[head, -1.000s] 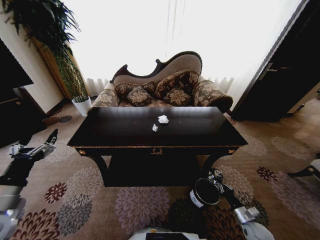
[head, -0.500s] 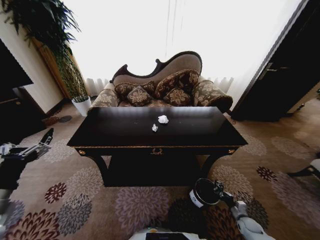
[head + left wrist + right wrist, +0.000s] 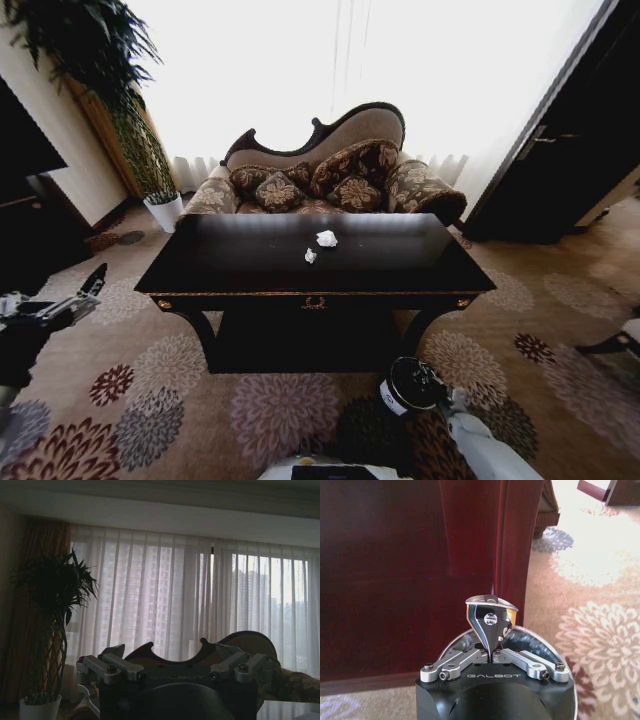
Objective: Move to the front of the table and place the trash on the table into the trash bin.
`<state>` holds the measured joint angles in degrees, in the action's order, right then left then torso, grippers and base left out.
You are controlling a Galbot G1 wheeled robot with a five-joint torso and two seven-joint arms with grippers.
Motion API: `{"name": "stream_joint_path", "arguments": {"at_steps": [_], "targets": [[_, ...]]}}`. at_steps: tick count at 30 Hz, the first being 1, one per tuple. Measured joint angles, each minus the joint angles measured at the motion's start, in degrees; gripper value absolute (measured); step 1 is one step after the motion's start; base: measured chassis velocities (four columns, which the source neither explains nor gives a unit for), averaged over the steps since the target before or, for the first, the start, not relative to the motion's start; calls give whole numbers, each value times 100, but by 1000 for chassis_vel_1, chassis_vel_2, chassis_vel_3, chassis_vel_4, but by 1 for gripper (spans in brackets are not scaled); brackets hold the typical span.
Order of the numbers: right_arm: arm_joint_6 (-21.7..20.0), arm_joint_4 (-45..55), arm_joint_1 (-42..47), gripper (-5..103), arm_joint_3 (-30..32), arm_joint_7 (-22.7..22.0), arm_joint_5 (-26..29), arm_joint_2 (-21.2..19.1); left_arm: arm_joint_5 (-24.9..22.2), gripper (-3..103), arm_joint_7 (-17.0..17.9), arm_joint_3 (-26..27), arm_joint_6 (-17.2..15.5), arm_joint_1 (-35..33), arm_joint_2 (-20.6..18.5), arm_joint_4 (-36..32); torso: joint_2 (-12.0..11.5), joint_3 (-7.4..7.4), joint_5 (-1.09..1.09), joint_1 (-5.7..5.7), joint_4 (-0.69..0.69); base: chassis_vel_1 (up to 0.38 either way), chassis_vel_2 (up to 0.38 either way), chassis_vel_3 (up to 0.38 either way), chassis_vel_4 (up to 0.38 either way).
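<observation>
The dark-brown table point(image 3: 250, 270) stands straight ahead with two white paper balls point(image 3: 326, 238) point(image 3: 310, 256) of trash near its middle. On the carpet before its front right leg sits the round black trash bin point(image 3: 408, 385). My right gripper point(image 3: 445, 393) is at the bin's near right edge. In the right wrist view the right gripper point(image 3: 492, 652) is shut on a black-and-silver shiny lump point(image 3: 490, 620), held just over the bin's rim point(image 3: 540, 642). My left gripper point(image 3: 85, 293) hangs open at the far left, well clear of the table.
A patterned sofa point(image 3: 330, 180) stands behind the table by the bright window. A white plant pot point(image 3: 165, 210) and a black cabinet point(image 3: 25, 215) are at the left, a dark door point(image 3: 560, 150) at the right. Flowered carpet lies open on both sides of the table.
My right arm has dropped, its gripper sinking from over the bin to the bin's near edge. The left gripper has barely moved.
</observation>
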<state>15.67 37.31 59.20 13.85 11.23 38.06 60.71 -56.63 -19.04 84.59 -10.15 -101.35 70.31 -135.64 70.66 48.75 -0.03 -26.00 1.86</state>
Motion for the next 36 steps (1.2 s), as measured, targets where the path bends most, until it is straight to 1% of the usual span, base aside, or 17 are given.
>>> {"name": "stream_joint_path", "arguments": {"at_steps": [2, 4, 7, 11, 13, 17, 19, 22, 23, 25, 26, 28, 30, 31, 32, 33, 36], "targets": [[-41, 24, 50, 0, 28, 23, -23, 47, 16, 100, -4, -30, 0, 23, -2, 19, 0, 0, 1, 0, 0, 0, 0, 0, 0], [-123, 121, 118, 11, 75, 116, -9, 102, 23, 100, -4, -58, 0, 59, -24, 44, 0, 0, 2, -1, 2, 0, 0, 0, 0], [-131, 153, 121, 16, 95, 134, 30, 119, 25, 100, -4, -70, 0, 75, -30, 57, 0, 0, 1, 0, 1, 0, 0, 0, 0], [-132, 286, 140, 37, 101, 138, 83, 107, 29, 100, -9, -91, 2, 75, -15, 57, 0, 0, 1, 0, 0, 0, 0, 0, 0], [-132, 318, 148, 37, 103, 138, 101, 98, 30, 100, -11, -97, 3, 76, -15, 57, 0, 0, 1, 0, 0, 0, 0, 0, 0], [-127, 461, 224, 60, 144, 139, 127, 76, 46, 100, -16, -150, 8, 110, -24, 65, 0, 0, 1, 0, 0, 0, 0, 0, 0], [-126, 480, 240, 60, 154, 138, 127, 76, 51, 100, -16, -160, 8, 116, -26, 67, 0, 0, 1, 0, 0, 0, 0, 0, 0], [-119, 811, 461, 75, 214, 40, 93, 118, 77, 100, -19, -210, 11, 158, -19, 73, 0, 0, 1, 0, 0, 0, 0, 0, 0], [-119, 811, 461, 75, 214, 40, 93, 118, 77, 100, -19, -210, 11, 158, -19, 73, 0, 0, 1, 0, 0, 0, 0, 0, 0], [-117, 1111, 643, 81, 274, -54, 49, 187, 96, 100, -19, -240, 12, 185, -1, 74, 0, 0, 1, 0, 0, 0, 0, 0, 0], [-81, 1411, 848, 91, 368, -136, -104, 264, 130, 100, -19, -282, 12, 218, 22, 81, 0, 0, 4, 0, -1, 0, 0, 0, 0], [-58, 1556, 965, 91, 421, -159, -183, 292, 157, 100, -19, -303, 12, 231, 31, 89, 0, 0, 4, 0, -2, 0, 0, 0, 0], [-90, 2070, 1415, 99, 556, -197, -246, 339, 271, 100, -19, -397, 27, 276, 88, 135, 0, -1, 0, 0, -2, 0, 0, 0, 0], [-256, 2633, 1869, 100, 681, -226, -193, 395, 336, 100, -19, -498, 40, 321, 141, 160, 0, 0, 1, 0, 4, 0, 0, 0, 0], [-256, 2633, 1869, 100, 681, -226, -193, 395, 336, 100, -19, -498, 40, 321, 141, 160, 0, 0, 1, 0, 4, 0, 0, 0, 0], [-305, 3014, 2133, 100, 761, -266, -136, 438, 372, 100, -21, -562, 45, 366, 170, 177, 0, -1, 3, 0, 5, 0, 0, 0, 0], [-279, 3891, 2687, 100, 982, -345, -128, 553, 443, 100, -21, -712, 52, 517, 222, 228, 2, -1, 1, 1, 0, 0, 0, 0, 0]]}}
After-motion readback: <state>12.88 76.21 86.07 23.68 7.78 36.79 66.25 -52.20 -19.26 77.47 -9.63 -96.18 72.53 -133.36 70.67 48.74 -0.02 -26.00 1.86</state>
